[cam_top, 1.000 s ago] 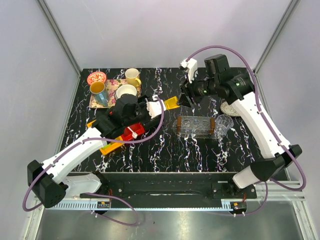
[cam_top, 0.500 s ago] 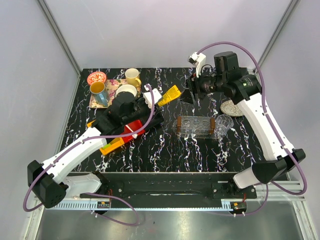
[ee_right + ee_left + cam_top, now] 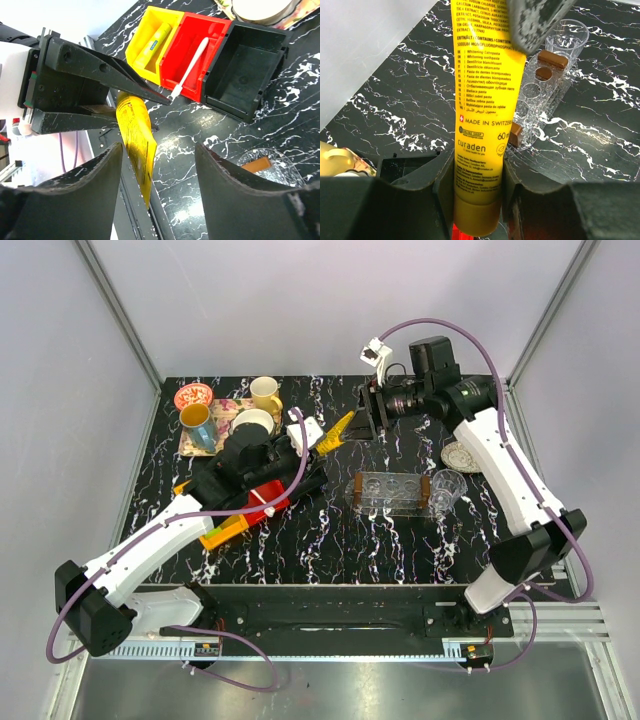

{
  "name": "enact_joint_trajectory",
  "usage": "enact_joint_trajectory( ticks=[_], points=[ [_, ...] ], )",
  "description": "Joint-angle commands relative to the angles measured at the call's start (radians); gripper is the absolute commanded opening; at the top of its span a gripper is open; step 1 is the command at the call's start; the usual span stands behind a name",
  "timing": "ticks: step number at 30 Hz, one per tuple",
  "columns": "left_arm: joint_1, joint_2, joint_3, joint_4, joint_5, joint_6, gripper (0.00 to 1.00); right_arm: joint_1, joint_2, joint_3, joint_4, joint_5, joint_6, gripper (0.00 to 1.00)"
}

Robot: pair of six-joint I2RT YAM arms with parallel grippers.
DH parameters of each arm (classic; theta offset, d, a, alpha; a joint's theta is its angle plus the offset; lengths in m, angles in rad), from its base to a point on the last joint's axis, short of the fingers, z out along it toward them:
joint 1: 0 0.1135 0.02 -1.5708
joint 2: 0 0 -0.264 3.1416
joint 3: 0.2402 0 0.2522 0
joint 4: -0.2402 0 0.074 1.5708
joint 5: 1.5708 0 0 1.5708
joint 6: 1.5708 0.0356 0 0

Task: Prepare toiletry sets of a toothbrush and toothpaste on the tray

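Black, white-veined tabletop (image 3: 330, 540). Carries, at far left corner, floral tray (image 3: 228, 406) and small pink bowl (image 3: 193, 396) just beside. Left of middle: yellow bin (image 3: 170, 52), red bin (image 3: 210, 65), black bin (image 3: 245, 70), side by side. Right of middle: clear rack (image 3: 392, 490), glass (image 3: 447, 486) just beside; patterned saucer (image 3: 460, 456) near right edge.

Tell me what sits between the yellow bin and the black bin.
The red bin, set side by side with the yellow bin and black bin, with the white toothbrush lying in it. The right wrist view shows this.
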Motion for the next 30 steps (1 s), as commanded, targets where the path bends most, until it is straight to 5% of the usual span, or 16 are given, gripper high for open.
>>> enact_joint_trajectory(
  ticks=[1, 8, 10, 11, 14, 22, 30],
  points=[
    [0.002, 0.001, 0.021, 0.081, 0.025, -0.016, 0.00, -0.001, 0.029, 0.053, 0.049, -0.083, 0.047, 0.62],
    [0.000, 0.001, 0.030, 0.079, 0.016, -0.011, 0.02, 0.000, 0.044, 0.050, 0.061, -0.127, 0.060, 0.16],
    [0.000, 0.005, 0.035, 0.073, 0.010, -0.007, 0.13, -0.001, 0.041, 0.048, 0.058, -0.121, 0.059, 0.03],
    [0.002, 0.005, 0.036, 0.070, 0.003, -0.002, 0.27, -0.003, 0.029, 0.043, 0.060, -0.097, 0.056, 0.00],
    [0.000, -0.001, 0.030, 0.067, -0.024, 0.003, 0.55, -0.003, 0.008, 0.045, 0.040, -0.010, 0.036, 0.00],
    [0.003, -0.027, -0.003, 0.050, -0.069, 0.029, 0.88, -0.001, -0.023, 0.088, -0.073, 0.239, -0.058, 0.00],
    [0.013, -0.065, -0.016, -0.017, -0.142, 0.111, 0.92, -0.003, -0.034, 0.103, -0.171, 0.568, -0.130, 0.00]
  ],
)
